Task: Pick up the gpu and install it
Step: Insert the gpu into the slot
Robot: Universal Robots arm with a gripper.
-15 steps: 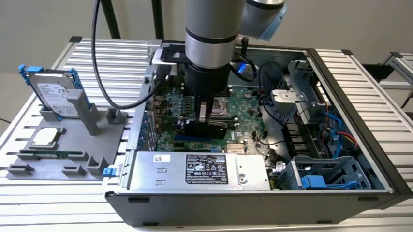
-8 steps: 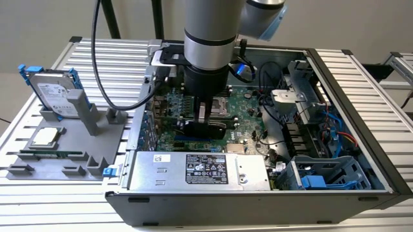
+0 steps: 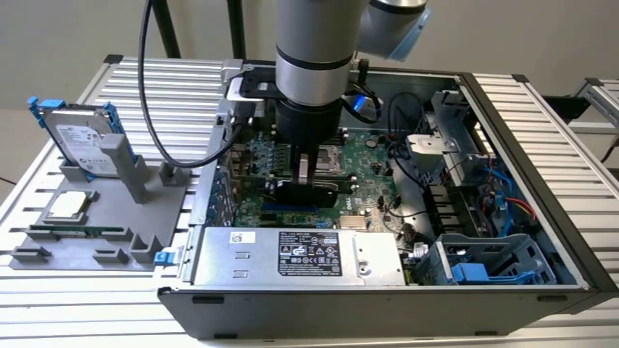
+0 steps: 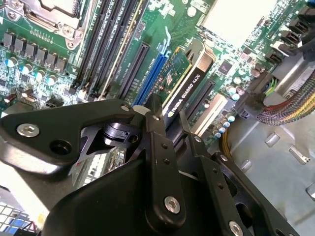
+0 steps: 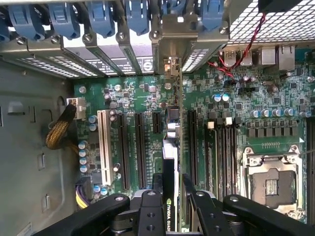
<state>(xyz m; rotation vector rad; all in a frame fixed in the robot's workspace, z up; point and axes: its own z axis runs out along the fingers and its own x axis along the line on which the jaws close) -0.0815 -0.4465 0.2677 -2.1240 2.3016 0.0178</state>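
Observation:
The gpu (image 4: 184,81) stands on its long edge over the motherboard's expansion slots, inside the open computer case (image 3: 541,181). Its green board and black, labelled cooler edge show in the second wrist view. In the first wrist view the gpu (image 5: 170,157) runs in line with a slot, and its silver bracket end (image 5: 171,66) reaches the case's rear openings. My gripper (image 4: 170,120) has a black finger on each side of the card and is shut on it. In the exterior view the gripper (image 3: 304,177) hangs straight down over the board, with the gpu (image 3: 324,194) under it.
A silver power supply (image 3: 290,257) lies along the case front, with a blue-grey drive cage (image 3: 483,264) and cables toward the exterior view's right. The CPU socket (image 5: 270,182) and memory slots are both on one side of the card. On a grey fixture outside the case are a hard drive (image 3: 82,138), a processor (image 3: 66,205) and a memory stick (image 3: 77,232).

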